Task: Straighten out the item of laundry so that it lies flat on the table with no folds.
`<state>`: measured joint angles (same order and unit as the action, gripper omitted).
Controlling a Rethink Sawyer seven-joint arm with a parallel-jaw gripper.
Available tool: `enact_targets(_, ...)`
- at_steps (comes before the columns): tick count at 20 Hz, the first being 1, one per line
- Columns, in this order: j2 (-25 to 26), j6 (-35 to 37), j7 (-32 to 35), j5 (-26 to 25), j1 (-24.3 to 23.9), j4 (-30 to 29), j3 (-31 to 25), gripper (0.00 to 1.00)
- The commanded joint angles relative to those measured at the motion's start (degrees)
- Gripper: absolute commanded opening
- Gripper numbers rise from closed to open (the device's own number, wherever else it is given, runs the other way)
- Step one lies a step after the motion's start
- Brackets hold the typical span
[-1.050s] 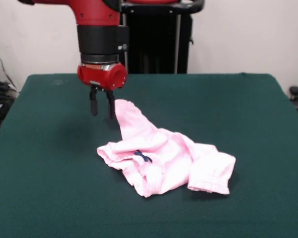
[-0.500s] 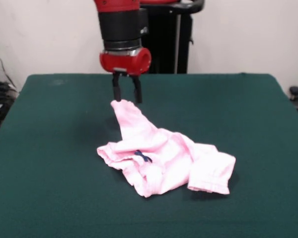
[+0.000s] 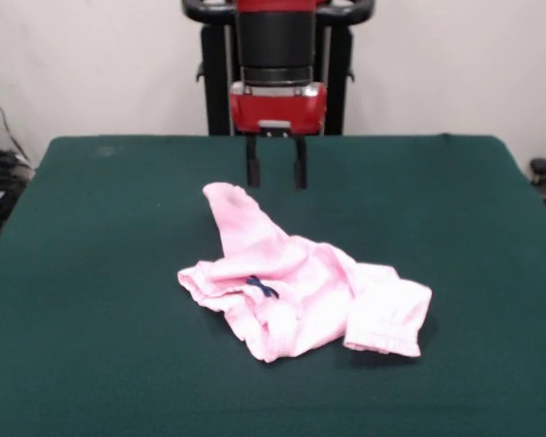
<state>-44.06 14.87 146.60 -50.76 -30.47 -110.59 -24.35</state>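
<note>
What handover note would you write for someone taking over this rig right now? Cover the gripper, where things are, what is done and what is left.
Gripper: open, empty, above the green table, beyond the garment's far end.
Pink baby pants: mid-table, crumpled, one leg stretched toward the gripper, the other folded over; blue bow showing.
Done: one leg partly drawn out.
Left: unfold the bunched body and second leg, then flatten.

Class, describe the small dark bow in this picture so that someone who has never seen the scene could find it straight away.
Start at the dark green table, then find the crumpled pink baby pants lying near its middle. On the pants' left part, by the bunched waistband, sits the bow. It is the only dark blue mark on otherwise plain pink cloth.
</note>
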Motion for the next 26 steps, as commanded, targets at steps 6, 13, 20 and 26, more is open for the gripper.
enact_targets(6, 11.5, -0.3, 1.9, -13.2, 11.0, 9.4, 10.1, 1.0)
enact_targets(13, 13.1, -1.2, 5.8, -13.9, 15.8, 11.8, 16.2, 1.0)
enact_targets(20, 15.3, -3.8, 7.9, -10.2, 18.0, 12.6, 20.4, 1.0)
enact_targets(26, 18.1, -5.6, 8.3, -6.9, 18.1, 13.2, 21.2, 1.0)
